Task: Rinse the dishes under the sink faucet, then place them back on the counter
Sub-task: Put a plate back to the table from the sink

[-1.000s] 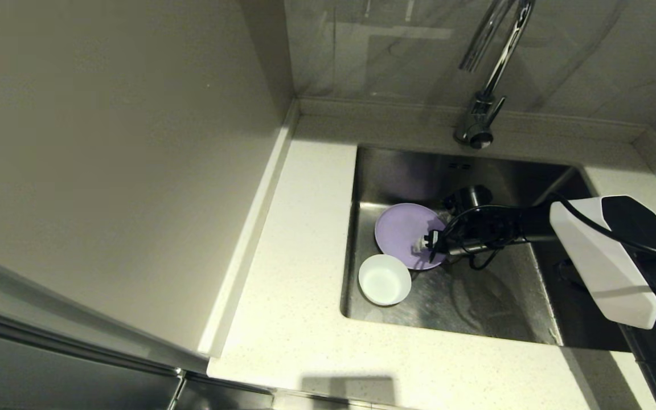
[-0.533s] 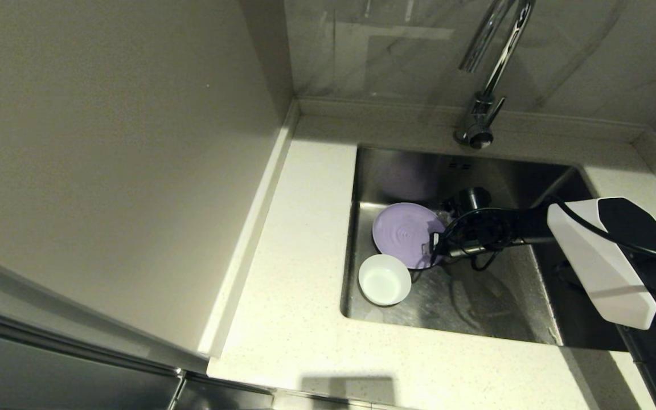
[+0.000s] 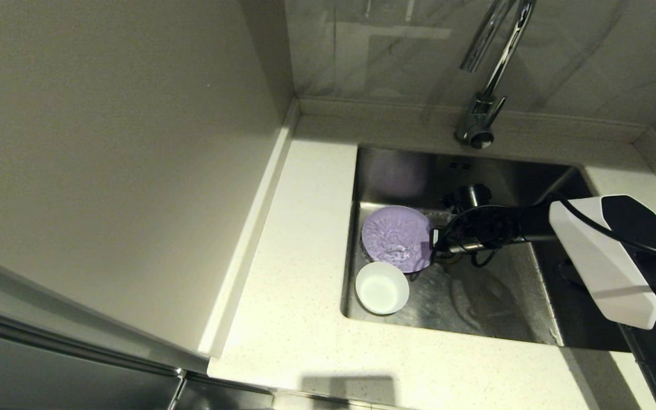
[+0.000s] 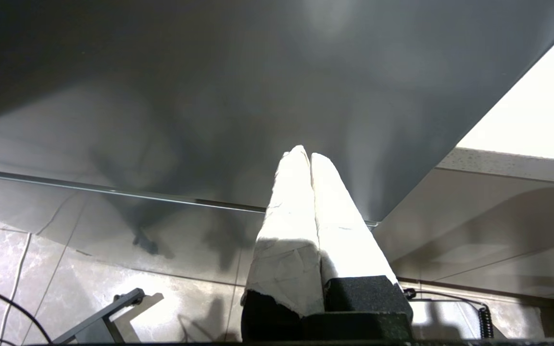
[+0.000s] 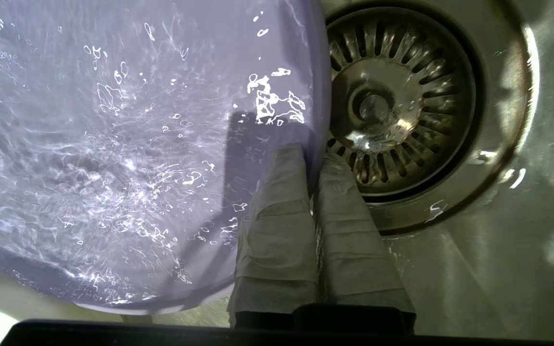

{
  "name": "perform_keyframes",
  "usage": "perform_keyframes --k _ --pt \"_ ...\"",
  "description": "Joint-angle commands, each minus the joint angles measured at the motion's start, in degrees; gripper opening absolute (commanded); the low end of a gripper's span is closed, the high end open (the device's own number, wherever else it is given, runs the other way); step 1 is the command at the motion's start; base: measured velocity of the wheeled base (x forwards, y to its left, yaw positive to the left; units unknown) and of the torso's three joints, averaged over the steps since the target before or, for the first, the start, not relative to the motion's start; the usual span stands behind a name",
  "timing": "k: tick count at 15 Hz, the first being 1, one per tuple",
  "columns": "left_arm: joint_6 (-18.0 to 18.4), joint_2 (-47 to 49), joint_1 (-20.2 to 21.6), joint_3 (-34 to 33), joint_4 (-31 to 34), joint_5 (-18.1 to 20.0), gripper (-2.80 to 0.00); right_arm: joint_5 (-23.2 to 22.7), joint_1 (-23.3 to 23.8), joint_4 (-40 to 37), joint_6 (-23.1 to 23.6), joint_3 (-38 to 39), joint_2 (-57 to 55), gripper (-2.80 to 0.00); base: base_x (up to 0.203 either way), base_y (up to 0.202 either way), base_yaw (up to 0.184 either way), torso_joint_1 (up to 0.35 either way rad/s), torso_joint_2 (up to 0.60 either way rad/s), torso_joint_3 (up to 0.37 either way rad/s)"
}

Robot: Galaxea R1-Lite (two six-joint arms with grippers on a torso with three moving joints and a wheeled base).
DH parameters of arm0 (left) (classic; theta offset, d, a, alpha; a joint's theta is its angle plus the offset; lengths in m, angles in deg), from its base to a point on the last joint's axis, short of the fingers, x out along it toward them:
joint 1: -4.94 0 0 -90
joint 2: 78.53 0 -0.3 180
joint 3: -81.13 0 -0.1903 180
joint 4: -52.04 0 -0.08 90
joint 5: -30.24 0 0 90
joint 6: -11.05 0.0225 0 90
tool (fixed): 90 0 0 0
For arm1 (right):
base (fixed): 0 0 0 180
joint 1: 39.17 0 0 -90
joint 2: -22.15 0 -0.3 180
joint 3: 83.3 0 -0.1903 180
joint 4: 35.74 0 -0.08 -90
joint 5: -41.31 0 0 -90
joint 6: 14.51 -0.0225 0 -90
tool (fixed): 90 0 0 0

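Note:
My right gripper is shut on the rim of the lilac-purple plate, holding it inside the sink near its left wall. Water ripples across the plate's face. In the right wrist view the gripper clamps the plate's edge just beside the round strainer drain. The small white bowl sits in the sink's front left corner, just in front of the plate. The chrome sink faucet rises at the back. The cream-beige plate is out of view. My left gripper is shut and parked below the counter.
The speckled counter wraps round the left and front of the basin. A tall cabinet panel stands along the left. My right arm's white forearm cover hangs over the basin's right side.
The purple plate has shifted left and slightly forward in the right gripper, tilting flatter, and water now ripples over it. The white bowl has shifted a little forward.

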Motion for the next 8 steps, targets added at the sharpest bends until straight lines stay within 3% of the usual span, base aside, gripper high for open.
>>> perform_keyframes --k 1,8 --pt "0.0 -0.2 0.0 0.0 0.0 0.0 -2.80 0.5 0.2 0.1 -0.1 0.0 2.3 -2.80 0.000 0.000 0.000 0.000 0.00 0.000" --pt "0.0 -0.2 0.0 0.0 0.0 0.0 -2.80 3.9 4.0 0.0 1.7 1.7 11.3 -2.80 0.000 0.000 0.000 0.000 0.00 0.000"
